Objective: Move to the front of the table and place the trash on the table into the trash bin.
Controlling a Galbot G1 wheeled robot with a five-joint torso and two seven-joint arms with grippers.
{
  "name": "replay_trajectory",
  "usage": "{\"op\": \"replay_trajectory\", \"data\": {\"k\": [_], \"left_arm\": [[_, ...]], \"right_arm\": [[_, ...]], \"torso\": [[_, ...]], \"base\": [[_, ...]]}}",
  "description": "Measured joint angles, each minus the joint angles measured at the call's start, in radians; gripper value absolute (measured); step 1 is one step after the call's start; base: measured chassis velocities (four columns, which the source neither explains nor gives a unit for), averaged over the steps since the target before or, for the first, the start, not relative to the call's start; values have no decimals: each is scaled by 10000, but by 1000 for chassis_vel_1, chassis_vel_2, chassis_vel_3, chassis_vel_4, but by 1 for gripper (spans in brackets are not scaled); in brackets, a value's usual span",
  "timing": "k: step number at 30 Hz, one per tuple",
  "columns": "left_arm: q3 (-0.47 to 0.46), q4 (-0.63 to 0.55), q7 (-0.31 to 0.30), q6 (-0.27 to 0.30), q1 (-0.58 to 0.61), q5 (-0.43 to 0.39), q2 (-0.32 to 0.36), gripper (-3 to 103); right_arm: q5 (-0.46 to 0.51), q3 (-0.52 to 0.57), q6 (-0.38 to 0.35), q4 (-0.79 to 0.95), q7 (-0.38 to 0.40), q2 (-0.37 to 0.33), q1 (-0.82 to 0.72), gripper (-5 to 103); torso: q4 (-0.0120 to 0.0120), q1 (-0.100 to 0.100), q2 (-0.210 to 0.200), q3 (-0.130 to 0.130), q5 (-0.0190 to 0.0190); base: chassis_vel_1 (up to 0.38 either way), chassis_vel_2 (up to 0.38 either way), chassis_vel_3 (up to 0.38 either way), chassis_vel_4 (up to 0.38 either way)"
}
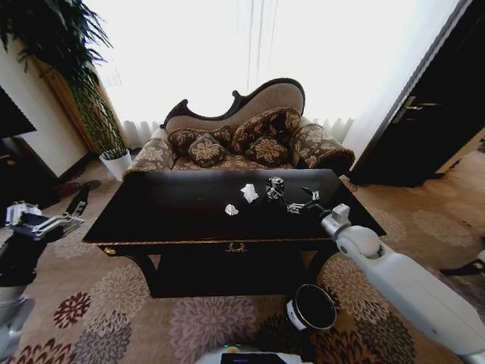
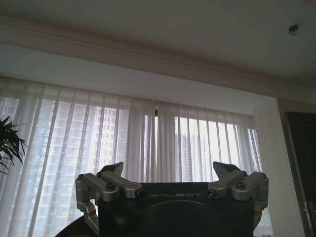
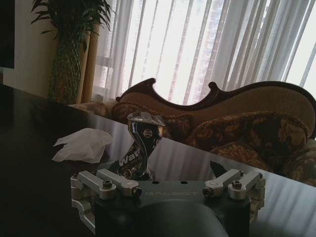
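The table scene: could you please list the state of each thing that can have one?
crushed can: crumpled, standing upright on the table, ahead of the right gripper.
larger paper wad: crumpled, lying beside the can.
smaller paper wad: crumpled, lying apart from the others.
trash bin: upright on the carpet, open-topped.
right gripper: open, over the table.
left gripper: open, raised off the table's left side.

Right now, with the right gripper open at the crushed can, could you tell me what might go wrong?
1. The crushed can stands upright and twisted on the glossy table; the open right gripper might tip it rather than grasp it.
2. The paper wad lies close beside it and could be nudged.
3. The trash bin sits near the table's front, so a drop could miss.
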Motion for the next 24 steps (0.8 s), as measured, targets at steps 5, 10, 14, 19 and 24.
{"op": "replay_trajectory", "data": {"k": [5, 10, 14, 19, 24], "left_arm": [[-41, -7, 3, -1, 15, -28, 6, 100], [-87, 71, 14, -32, -16, -74, 36, 100], [-38, 147, 63, -56, -54, -69, 38, 100], [96, 186, 70, -57, -123, -50, 46, 100], [129, 278, 70, -55, -152, -12, 97, 100]], "right_arm": [[688, -514, -265, 0, 23, -302, 491, 100], [1096, -921, -644, -122, 59, -531, 1027, 100], [1161, -1171, -685, -380, 63, -604, 1323, 100], [1086, -1449, -659, -795, 59, -493, 1711, 100], [1264, -1611, -730, -1030, 60, -360, 1926, 100]], "torso": [[0, 0, 0, 0, 1], [1, 0, 0, 0, -2], [1, 0, 0, 0, 0], [0, -1, 0, 0, 0], [0, 0, 0, 0, 0]], "base": [[0, 0, 0, 0], [0, 0, 0, 0], [0, 0, 0, 0], [0, 0, 0, 0], [0, 0, 0, 0]]}}
